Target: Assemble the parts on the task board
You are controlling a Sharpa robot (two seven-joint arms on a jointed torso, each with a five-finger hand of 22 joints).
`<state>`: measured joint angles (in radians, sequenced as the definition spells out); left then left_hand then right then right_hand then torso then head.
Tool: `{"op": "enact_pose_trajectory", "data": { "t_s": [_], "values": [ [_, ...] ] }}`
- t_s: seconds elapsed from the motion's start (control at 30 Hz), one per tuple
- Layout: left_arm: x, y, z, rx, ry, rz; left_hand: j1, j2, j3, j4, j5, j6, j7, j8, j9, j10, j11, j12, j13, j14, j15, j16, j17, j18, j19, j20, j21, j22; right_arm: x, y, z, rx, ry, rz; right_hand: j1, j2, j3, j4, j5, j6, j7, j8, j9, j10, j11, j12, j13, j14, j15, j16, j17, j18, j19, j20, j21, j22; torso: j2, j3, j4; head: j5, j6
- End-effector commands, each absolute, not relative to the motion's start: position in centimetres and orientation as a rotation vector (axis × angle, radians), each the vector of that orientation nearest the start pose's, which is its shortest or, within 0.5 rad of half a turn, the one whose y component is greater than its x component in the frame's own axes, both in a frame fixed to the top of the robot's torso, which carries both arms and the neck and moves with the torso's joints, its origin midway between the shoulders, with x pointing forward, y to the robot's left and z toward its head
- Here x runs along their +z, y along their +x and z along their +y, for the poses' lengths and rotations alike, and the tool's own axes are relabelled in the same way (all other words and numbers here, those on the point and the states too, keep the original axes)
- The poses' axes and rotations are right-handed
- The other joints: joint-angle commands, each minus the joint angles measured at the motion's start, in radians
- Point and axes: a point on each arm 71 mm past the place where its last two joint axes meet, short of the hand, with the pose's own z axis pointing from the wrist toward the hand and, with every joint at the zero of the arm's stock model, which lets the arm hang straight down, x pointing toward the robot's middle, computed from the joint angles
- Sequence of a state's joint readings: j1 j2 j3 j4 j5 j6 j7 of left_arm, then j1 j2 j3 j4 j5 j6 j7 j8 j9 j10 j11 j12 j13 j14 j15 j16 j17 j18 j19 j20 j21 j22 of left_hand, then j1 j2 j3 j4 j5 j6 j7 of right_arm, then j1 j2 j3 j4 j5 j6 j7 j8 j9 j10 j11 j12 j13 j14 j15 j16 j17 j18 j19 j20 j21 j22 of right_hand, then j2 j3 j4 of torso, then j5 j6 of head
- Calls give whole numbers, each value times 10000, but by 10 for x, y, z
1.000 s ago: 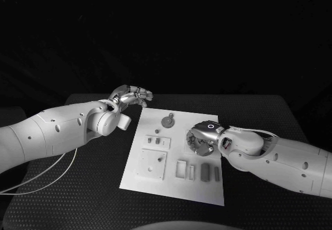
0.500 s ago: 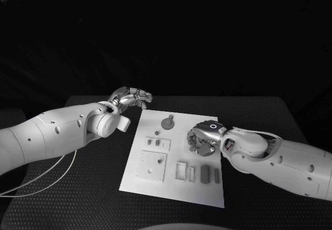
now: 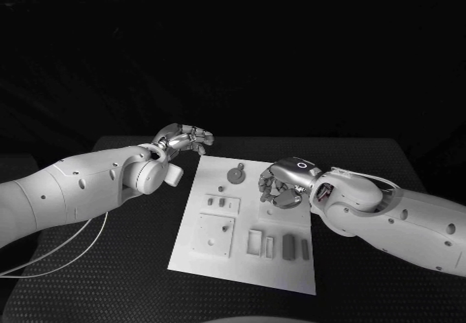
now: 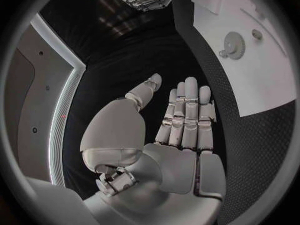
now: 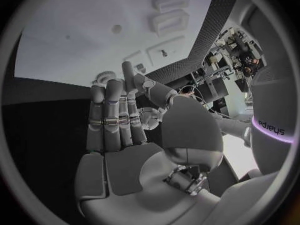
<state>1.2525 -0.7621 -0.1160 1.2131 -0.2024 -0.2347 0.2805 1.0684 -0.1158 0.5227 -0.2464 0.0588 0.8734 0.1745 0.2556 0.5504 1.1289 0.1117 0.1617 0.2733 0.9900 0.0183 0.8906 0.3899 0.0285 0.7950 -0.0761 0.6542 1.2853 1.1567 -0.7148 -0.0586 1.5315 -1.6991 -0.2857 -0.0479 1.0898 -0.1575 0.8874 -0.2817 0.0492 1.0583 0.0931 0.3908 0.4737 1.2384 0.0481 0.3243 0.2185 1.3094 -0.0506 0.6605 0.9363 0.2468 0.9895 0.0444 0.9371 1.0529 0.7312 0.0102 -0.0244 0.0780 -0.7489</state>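
Observation:
The white task board (image 3: 248,222) lies in the middle of the table. On it are a grey gear (image 3: 236,173), two small parts (image 3: 221,200), a square plate (image 3: 215,232) and several upright pieces (image 3: 289,245) near the front edge. My right hand (image 3: 281,186) hovers over the board's right side, just right of the gear. Its fingers (image 5: 115,115) are curled, the thumb leans toward them, and I see a small grey peg held between thumb and finger. My left hand (image 3: 184,140) hangs off the board's far left corner. Its fingers (image 4: 187,115) are stretched and empty, with the gear (image 4: 235,45) beyond them.
The black table (image 3: 116,269) extends on both sides of the board. A white cable (image 3: 68,249) loops under my left arm. My right forearm (image 3: 388,215) lies over the table to the right of the board.
My right hand has lifted from the board's middle right and moved toward the far edge, nearer the gear. My left hand has stayed put.

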Motion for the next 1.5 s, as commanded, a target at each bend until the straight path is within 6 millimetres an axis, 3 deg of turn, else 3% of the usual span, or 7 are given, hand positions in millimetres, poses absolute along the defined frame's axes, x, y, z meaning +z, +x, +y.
{"op": "enact_pose_trajectory", "data": {
  "t_s": [0.03,0.4,0.53,0.67,0.8,1.13,1.5],
  "values": [
    [-197,541,259,-12665,-9495,15394,-37,-48,6,64,4,-64,-22,49,-14,16,67,49,-12,-53,46,-69,12,165,44,-2,-54,17,-204,456,-112,8082,-4713,16048,-6,120,40,-11,-9,36,-3,27,241,32,-10,-2,-9,-15,-99,47,15,150,23,-17,66,16,-1,-1,0,49,15],
    [-198,543,253,-12742,-9489,15407,-36,-47,6,66,3,-59,-24,56,-13,21,65,57,-11,-54,46,-72,18,165,43,-2,-57,22,-204,441,-57,9249,-5339,15675,-11,161,27,-26,-9,8,5,16,262,8,-4,-5,-2,-37,-94,57,39,150,12,-25,79,30,-4,-9,24,215,-15],
    [-198,543,253,-12747,-9499,15404,-36,-47,5,68,3,-59,-24,57,-13,21,64,59,-10,-55,46,-74,20,165,42,-1,-58,24,-216,432,-41,9546,-5632,15803,-13,175,19,-32,-9,0,8,13,269,3,-3,-5,1,-41,-93,61,46,150,10,-28,85,35,8,-18,37,348,-83],
    [-198,544,252,-12754,-9494,15406,-36,-48,4,69,2,-59,-24,59,-13,21,64,61,-10,-56,46,-76,23,165,41,-1,-59,26,-230,418,-24,9862,-6026,15829,-12,183,13,-40,-9,-6,9,11,276,-1,-3,-4,3,-43,-93,65,51,150,8,-31,90,40,10,-10,9,511,-135],
    [-198,544,250,-12804,-9477,15429,-35,-50,4,68,2,-60,-25,60,-13,20,64,62,-11,-56,47,-78,25,165,41,0,-61,28,-243,407,-12,9958,-6533,15878,-8,186,8,-47,-9,-8,9,11,282,-3,-3,-2,6,-44,-94,68,56,150,7,-34,95,44,11,-15,26,557,-164],
    [-198,544,247,-12865,-9519,15435,-35,-47,3,72,2,-61,-25,63,-13,18,64,67,-11,-58,47,-81,31,164,39,1,-64,33,-264,395,2,9854,-7253,15866,14,182,5,-64,-8,-9,6,14,300,-4,-7,4,14,-43,-97,76,66,150,6,-44,109,55,11,-9,19,663,-252],
    [-198,544,245,-12916,-9501,15467,-34,-47,2,74,2,-65,-24,65,-14,15,64,69,-11,-59,48,-85,36,164,38,1,-68,37,-266,397,5,9256,-7690,15404,59,137,15,-61,-8,13,-5,29,335,12,-17,24,32,-27,-107,94,84,150,16,-59,138,75,8,-7,12,719,-277]
  ]
}}
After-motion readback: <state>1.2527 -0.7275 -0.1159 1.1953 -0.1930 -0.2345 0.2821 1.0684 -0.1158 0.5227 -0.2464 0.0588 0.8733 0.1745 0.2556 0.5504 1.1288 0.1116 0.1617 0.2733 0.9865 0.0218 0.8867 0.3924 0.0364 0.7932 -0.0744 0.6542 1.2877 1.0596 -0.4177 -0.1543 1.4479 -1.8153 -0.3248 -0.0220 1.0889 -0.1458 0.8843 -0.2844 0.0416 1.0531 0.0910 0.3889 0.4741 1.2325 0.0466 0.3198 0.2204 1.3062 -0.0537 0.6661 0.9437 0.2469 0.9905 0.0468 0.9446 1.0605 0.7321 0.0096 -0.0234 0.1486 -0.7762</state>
